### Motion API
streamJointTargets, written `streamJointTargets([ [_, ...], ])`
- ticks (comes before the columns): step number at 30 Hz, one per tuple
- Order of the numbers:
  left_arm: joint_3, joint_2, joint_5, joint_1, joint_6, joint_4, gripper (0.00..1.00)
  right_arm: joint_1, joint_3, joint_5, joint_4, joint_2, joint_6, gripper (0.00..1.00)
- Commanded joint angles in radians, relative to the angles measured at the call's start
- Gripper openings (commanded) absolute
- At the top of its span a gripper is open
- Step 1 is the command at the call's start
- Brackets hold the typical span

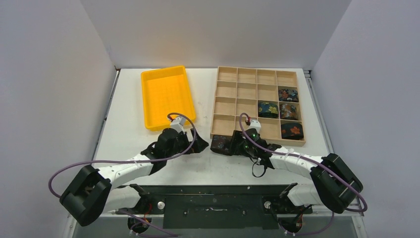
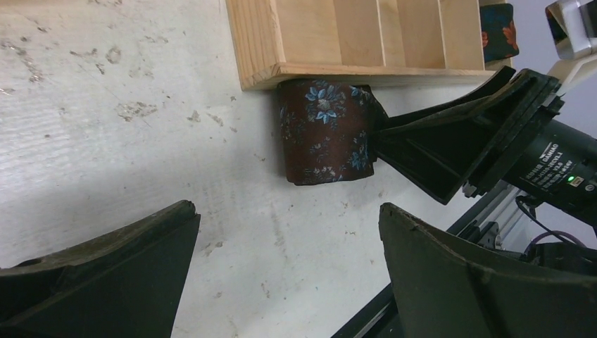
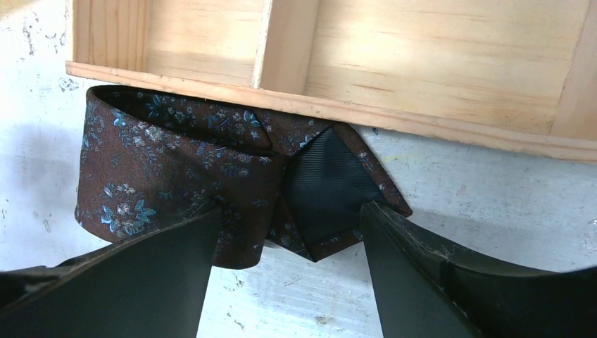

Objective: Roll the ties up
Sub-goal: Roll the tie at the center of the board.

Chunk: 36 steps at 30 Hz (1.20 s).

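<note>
Right now the brown tie (image 1: 220, 144) (image 2: 327, 130) (image 3: 183, 162) with small blue flowers is lying as a flattened coil on the worktop (image 1: 129, 134), pressing against the outside of the wooden tray's (image 1: 216, 106) (image 2: 338, 70) (image 3: 422, 120) near wall at its left corner. Seen from above, the bundle is running slightly longer along that wall than away from it. Its pointed end, black lining showing, is lying folded against the coil on the side facing the right pincer (image 1: 230, 146) (image 2: 384, 144) (image 3: 290, 211).

That pincer is reaching leftward, low over the worktop, with its arm stretching in from the right base. Its fingers are standing apart on either side of the pointed end, one lying over the coil's edge; whether they are actually squeezing the fabric I cannot tell. The left pincer (image 1: 200, 145) (image 2: 287, 211) is hovering just left of the tie with its fingers spread wide, released and carrying nothing, its arm bending in from the left base.

Four other coiled ties (image 1: 288, 94) (image 1: 268, 109) (image 1: 288, 111) (image 1: 291, 131) are sitting one per cell at the tray's right side. A yellow bin (image 1: 146, 99) is resting left of the tray. The white worktop is looking scuffed and speckled, and plain pale walls are enclosing it on three sides.
</note>
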State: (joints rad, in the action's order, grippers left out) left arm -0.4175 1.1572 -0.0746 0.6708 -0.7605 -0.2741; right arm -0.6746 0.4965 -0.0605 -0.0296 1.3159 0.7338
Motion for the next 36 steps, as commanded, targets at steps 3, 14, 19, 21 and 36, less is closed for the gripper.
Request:
streamJointTargets([
  [3, -0.064, 0.120, -0.103, -0.007, -0.042, -0.113, 1.00, 0.031, -0.064, 0.018, -0.030, -0.020, -0.014, 0.71],
  [14, -0.130, 0.304, -0.180, -0.004, -0.165, -0.193, 1.00, 0.075, -0.148, 0.053, -0.069, -0.036, -0.015, 0.69],
  [19, -0.173, 0.355, -0.193, -0.002, -0.207, -0.179, 1.00, 0.092, -0.170, 0.053, -0.076, -0.044, -0.013, 0.68],
  [21, -0.187, 0.371, -0.191, -0.002, -0.222, -0.170, 1.00, 0.099, -0.175, 0.081, -0.071, -0.049, -0.003, 0.68],
  [36, -0.247, 0.483, -0.167, 0.062, -0.298, -0.159, 1.00, 0.108, -0.192, 0.082, -0.028, -0.028, 0.055, 0.65],
])
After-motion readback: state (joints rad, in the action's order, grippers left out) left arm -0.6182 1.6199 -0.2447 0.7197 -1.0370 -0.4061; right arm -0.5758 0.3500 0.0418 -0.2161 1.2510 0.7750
